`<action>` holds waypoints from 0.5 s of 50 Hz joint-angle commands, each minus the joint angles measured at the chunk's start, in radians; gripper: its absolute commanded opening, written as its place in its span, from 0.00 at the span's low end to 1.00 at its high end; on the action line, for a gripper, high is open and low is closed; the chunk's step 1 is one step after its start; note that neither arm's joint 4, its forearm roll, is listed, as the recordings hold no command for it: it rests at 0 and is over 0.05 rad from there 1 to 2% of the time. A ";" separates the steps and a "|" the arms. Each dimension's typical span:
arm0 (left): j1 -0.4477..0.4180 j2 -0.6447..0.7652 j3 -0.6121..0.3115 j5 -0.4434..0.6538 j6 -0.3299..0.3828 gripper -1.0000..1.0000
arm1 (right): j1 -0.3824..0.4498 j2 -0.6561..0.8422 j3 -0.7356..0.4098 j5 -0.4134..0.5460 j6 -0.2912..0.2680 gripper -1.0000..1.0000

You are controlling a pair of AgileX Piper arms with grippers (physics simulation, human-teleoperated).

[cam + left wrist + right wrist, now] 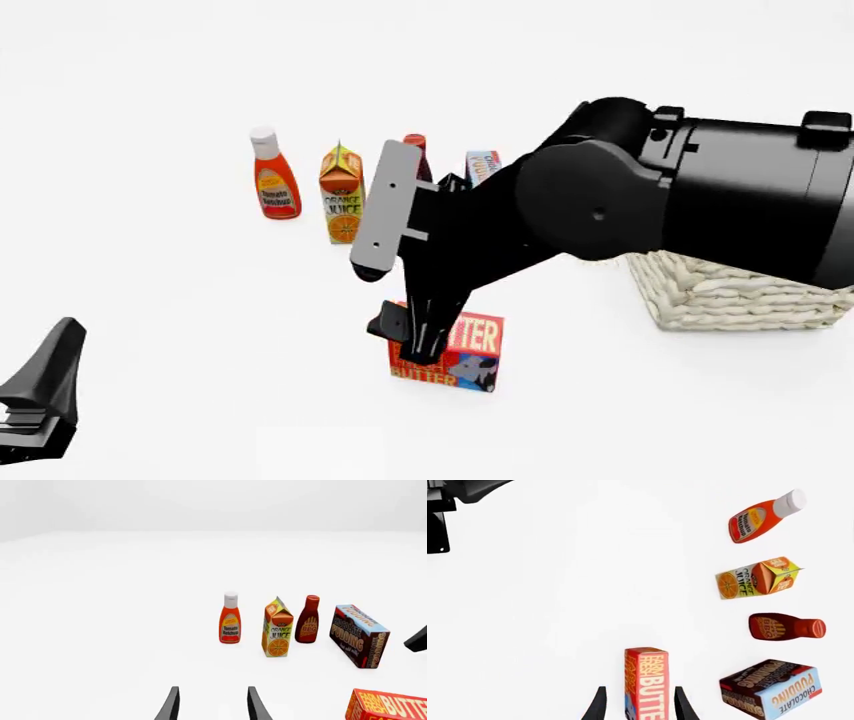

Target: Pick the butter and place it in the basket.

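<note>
Step in hand, as judged: closing on the butter. The black right gripper (639,706) is lowered over the red and orange rectangular butter box (447,352), seen at lower centre of the front view; the box stands on edge on the plain white table (187,300). In the right wrist view the box top sits between the two black fingers (598,705) with gaps showing on both sides, so the pincer is released, not yet clamped. The broad faces should be squeezed with the box kept centred, then a straight lift is advised before any travel to the right.

The large cream-white woven wicker basket (727,295) is at right of centre in the front view, mostly hidden behind the right arm; its inside is not visible.

Obstacles: a row at upper centre, well behind the butter. Brown-and-blue chocolate pudding box (770,688), orange juice carton (342,192), dark red BBQ sauce bottle (786,626), red ketchup bottle with white cap (274,175). None lies between butter and basket.

The left gripper (212,705) is parked at lower left of the front view, spread apart, nothing held.
</note>
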 commanded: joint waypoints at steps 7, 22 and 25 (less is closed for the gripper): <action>0.000 0.000 0.000 0.000 0.000 1.00 | -0.047 0.069 -0.005 -0.045 -0.002 1.00; 0.000 0.000 0.000 0.000 0.000 1.00 | -0.048 0.084 0.056 -0.099 0.029 1.00; 0.000 0.000 0.000 0.000 0.000 1.00 | -0.052 0.088 0.070 -0.113 0.031 1.00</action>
